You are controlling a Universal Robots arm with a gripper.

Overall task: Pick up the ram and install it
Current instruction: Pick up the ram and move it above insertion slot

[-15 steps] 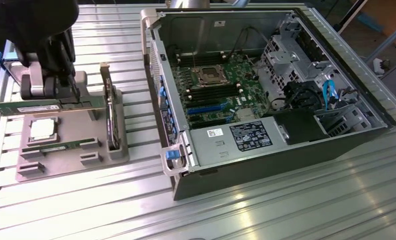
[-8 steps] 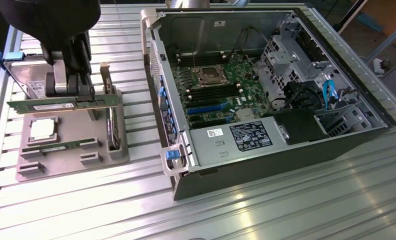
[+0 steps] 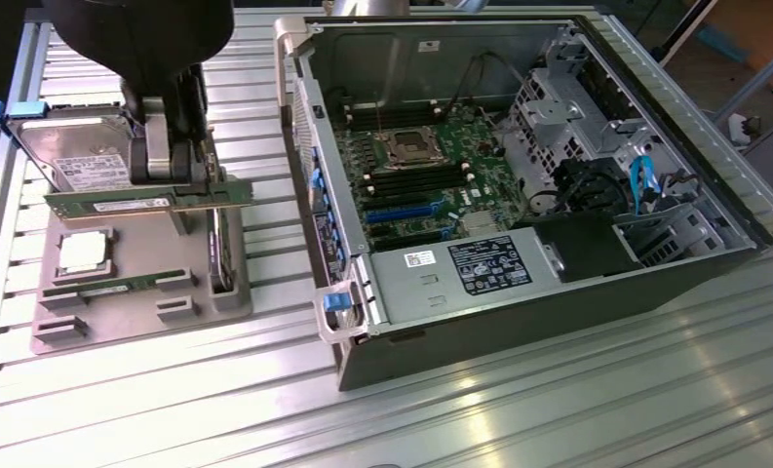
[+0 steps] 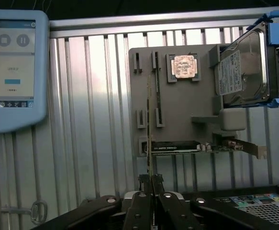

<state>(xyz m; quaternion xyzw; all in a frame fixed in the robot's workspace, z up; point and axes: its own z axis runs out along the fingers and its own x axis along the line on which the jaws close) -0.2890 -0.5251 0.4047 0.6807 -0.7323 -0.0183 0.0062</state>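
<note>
On the ribbed metal worktop [image 3: 556, 409], as I have it on my screens, largest first:

1. Worktop: bare and wide along the near side of the case, with a narrow bare strip between case and tray.
2. Computer case [image 3: 490, 341]: lying side-open at the exterior view's right, with the green motherboard [image 3: 425, 185] exposed inside.
3. Grey parts tray [image 3: 139, 317]: at the exterior view's left, just beside the case.
4. Hard drive [image 3: 81, 166]: propped at the tray's far end in a blue-tabbed bracket.
5. Expansion card [image 4: 177, 147]: dark, standing on edge in a tray slot.
6. The ram [image 3: 113, 202]: a long thin green stick with a white label, held level above the tray, its free end near the case wall but apart from it.
7. Twin stick [image 3: 113, 290]: lying in its tray slot.
8. Processor chip [image 3: 85, 252]: square, silver, seated in the tray.
9. Pincer [image 3: 184, 185]: clamped nearly closed on the ram's upper edge; my wrist view shows the stick edge-on between the fingers [image 4: 141, 201].
</note>
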